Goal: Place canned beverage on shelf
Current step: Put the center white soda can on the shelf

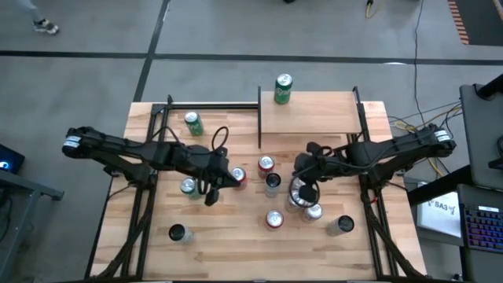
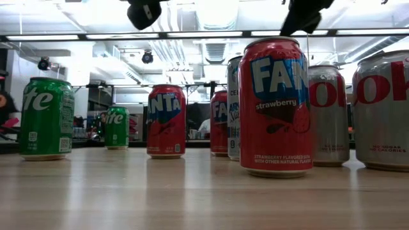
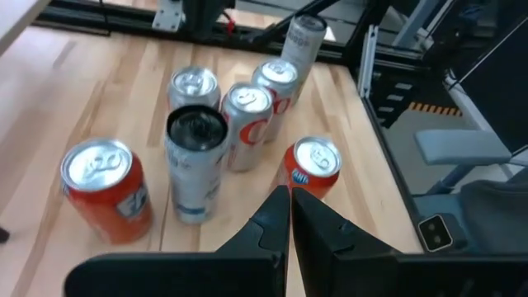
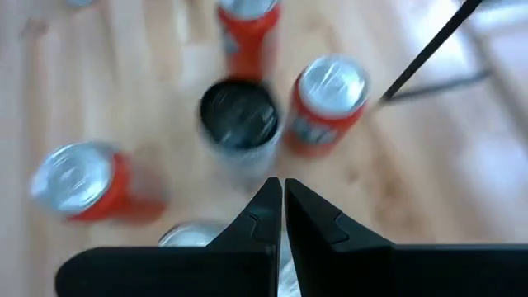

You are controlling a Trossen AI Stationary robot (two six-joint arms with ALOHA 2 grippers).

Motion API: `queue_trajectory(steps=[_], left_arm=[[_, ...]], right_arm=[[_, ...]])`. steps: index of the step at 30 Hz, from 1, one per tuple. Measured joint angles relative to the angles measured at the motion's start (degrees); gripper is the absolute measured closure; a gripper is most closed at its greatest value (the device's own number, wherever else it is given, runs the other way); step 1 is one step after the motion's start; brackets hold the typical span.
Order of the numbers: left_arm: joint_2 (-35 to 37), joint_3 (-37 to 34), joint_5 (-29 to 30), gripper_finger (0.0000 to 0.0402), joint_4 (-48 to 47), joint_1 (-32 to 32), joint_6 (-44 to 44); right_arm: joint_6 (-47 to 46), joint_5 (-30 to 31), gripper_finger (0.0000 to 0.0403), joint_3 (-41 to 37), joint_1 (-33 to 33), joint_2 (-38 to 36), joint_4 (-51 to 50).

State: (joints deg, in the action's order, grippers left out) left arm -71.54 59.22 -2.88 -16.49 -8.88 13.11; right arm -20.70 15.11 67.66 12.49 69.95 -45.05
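Bright ceiling strip lights; right wrist view motion-blurred.

You can see both arms in the low view only as dark stubs cut by its upper edge, the silver can (image 2: 382, 112) there runs off the right edge, and the cans under the right claw (image 4: 283, 202) are smeared beyond reading their labels.

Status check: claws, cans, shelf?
Left claw shut, empty, well above the cans. Right claw shut, empty, over the middle cluster. One green can already on the shelf. Nothing blocking.
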Motion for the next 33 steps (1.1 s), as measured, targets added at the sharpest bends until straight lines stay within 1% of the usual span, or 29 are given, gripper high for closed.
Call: queue_trajectory(steps=[2,6,9,13,17,20,29,33], left_arm=[[-0.1,0.0,0.0,0.0402,0.4,0.0,-0.7],[-0.4,0.0,1.4,0.0402,0.9,0.0,-0.8],[-0.9,-0.1,2.6,0.0402,1.0,0.0,-0.9],[-0.9,-0.1,2.8,0.0402,1.1,0.0,-3.4],[-0.9,-0.1,2.8,0.0402,1.3,0.0,-3.6],[-0.9,-0.1,2.8,0.0402,1.3,0.0,-3.6],[-0.9,-0.1,2.9,0.0402,1.3,0.0,-5.4],[-0.9,-0.1,3.0,0.0402,2.4,0.0,-5.6]], right_arm=[[2.8,2.8,0.0394,-0.5,0.0,0.5,1.0],[6.3,3.0,0.0394,-0.7,0.0,2.2,4.0],[5.9,3.0,0.0394,-0.8,0.0,3.6,5.1],[4.9,3.1,0.0393,0.0,-0.5,5.4,5.5],[3.8,3.1,0.0375,1.7,-1.1,7.1,5.5],[4.8,3.1,0.0344,2.5,-1.1,7.8,5.3],[4.9,3.0,0.0208,3.1,-1.2,7.7,5.0],[5.1,3.0,0.0165,3.1,-1.2,7.8,5.0]])
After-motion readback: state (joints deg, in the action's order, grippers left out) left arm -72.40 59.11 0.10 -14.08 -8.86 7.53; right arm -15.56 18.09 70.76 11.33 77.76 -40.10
